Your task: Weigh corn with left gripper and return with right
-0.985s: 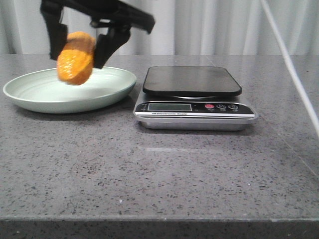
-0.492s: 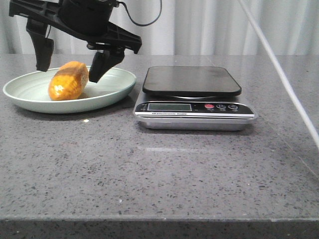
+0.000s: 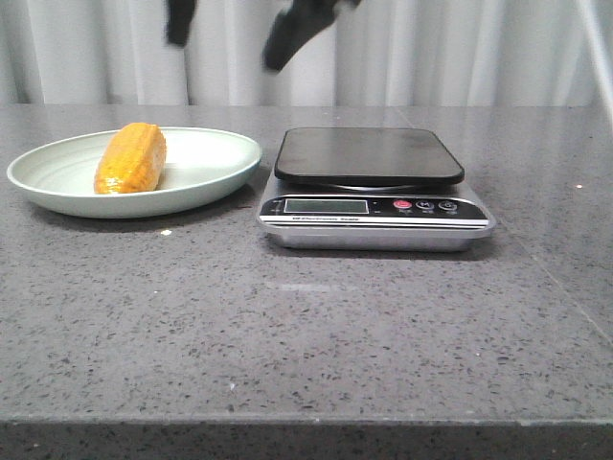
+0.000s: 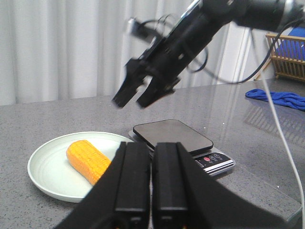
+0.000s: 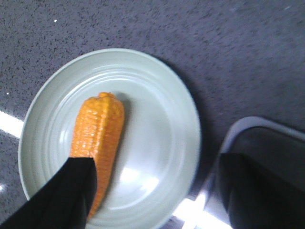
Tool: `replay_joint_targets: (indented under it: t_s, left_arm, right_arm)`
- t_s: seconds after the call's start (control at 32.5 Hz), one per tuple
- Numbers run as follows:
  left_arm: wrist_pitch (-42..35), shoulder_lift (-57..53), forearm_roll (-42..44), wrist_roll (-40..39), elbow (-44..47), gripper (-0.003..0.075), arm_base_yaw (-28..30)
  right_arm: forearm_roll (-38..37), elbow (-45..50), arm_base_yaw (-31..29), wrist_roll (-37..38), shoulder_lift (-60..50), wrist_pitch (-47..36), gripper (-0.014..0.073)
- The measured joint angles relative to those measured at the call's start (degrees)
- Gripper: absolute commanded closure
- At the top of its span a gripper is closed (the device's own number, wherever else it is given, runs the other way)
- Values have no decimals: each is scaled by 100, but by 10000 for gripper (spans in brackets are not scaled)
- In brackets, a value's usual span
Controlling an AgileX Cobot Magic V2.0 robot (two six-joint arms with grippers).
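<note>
The orange-yellow corn [image 3: 131, 158] lies on its side on the left half of the pale green plate [image 3: 213, 153], free of any gripper. My right gripper [image 3: 230, 31] hangs open and empty well above the plate's right side and the corn; its dark fingers [image 3: 285, 36] show only at the top edge. In the right wrist view the corn [image 5: 97, 129] and plate [image 5: 157, 119] lie below the open gripper [image 5: 157, 167]. My left gripper [image 4: 152, 148] is shut and empty, back from the plate [image 4: 47, 164], the corn [image 4: 88, 161] and the scale [image 4: 171, 136]. The right gripper [image 4: 136, 98] hovers above them.
The kitchen scale [image 3: 369, 158] with an empty black platform stands just right of the plate. A white cable [image 3: 596, 34] hangs at the far right. A blue cloth [image 4: 276, 98] and a wooden basket [image 4: 288, 52] are off to the right. A curtain closes the back.
The right gripper lowered the corn onto the plate, opened, and has risen to the top of the view. The corn now rests on the plate alone.
</note>
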Motion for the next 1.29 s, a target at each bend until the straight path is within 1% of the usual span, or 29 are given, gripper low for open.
replay_joint_targets:
  t_s: [0.12,0.22,0.34,0.46,0.55,0.68,0.77,0.95,1.08,1.2,1.26,1.29]
  left_arm:
    - [0,0,0,0,0,574,0]
    - [0,0,0,0,0,574,0]
    - [0,0,0,0,0,574,0]
    - [0,0,0,0,0,574,0]
    - [0,0,0,0,0,574,0]
    - [0,0,0,0,0,574,0]
    - [0,0,0,0,0,574,0]
    - [0,0,0,0,0,574,0]
    - [0,0,0,0,0,574,0]
    - [0,0,0,0,0,574,0]
    - [0,0,0,0,0,574,0]
    - [0,0,0,0,0,574,0]
  right_arm:
    - [0,96,-458,-705,-621,361,-20]
    - [0,479,-858,-1038,-1165,447,-20]
    - [-10,1376,-1401,-1358,-2017,306,-20]
    - [25,2600,-1748,-1584,-2977,-217,-20]
    - [62,3577,-1814,-1779,-3734,-703,-20]
    - [144,4657,-1814,-1987,-4829,-1280,-20]
    - [167,5349,-1814,-2018,-5541,-1529,-20]
    - [179,6573,-1814,-2030,-7030,-2028,-20]
    - [179,7310,-1814,-2040,-8057,-2556,-20]
    - [179,8069,-1814,-2053,-8844,-3093,-17]
    - [179,8407,-1814,-2064,-9220,-3371,18]
    - [179,8581,-1814,-2071,-9398,-3504,56]
